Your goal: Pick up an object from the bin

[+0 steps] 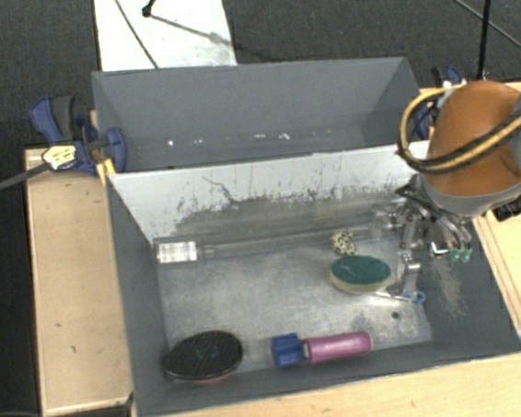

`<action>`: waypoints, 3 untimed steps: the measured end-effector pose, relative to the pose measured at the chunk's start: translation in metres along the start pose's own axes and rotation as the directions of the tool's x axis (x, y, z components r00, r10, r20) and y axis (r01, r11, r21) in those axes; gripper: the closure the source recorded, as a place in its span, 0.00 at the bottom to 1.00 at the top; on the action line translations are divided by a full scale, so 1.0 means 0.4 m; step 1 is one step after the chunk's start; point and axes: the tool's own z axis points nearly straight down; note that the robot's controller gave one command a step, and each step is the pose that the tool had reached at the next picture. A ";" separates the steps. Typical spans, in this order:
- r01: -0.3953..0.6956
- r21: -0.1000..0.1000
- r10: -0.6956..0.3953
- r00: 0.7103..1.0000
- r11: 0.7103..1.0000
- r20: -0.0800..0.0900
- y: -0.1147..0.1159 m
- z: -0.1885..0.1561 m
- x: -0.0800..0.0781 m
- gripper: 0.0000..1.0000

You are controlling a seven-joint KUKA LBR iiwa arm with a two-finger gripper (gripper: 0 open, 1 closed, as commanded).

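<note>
Pincer (409,278) hangs low in the grey bin (241,196), just right of the teal disc (360,273). As the nearest thing, the disc seems the likeliest pick. Whether the pincer is open or grips anything, I cannot tell. A spotted cube (343,241) lies just behind the disc. A pink marker (321,346) and a black disc (202,355) lie well apart, to its front-left.

Shot from above the grey bin (250,287), tilted slightly toward its far wall (258,189); framed close, whole bin plus narrow surround included.
</note>
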 end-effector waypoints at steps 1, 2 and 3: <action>-0.207 -0.002 0.207 0.978 0.978 0.001 0.010 0.203 -0.019 0.00; -0.203 -0.001 0.203 0.979 0.979 0.004 0.008 0.198 -0.022 1.00; -0.215 -0.003 0.215 0.976 0.977 0.016 0.019 -0.129 -0.084 1.00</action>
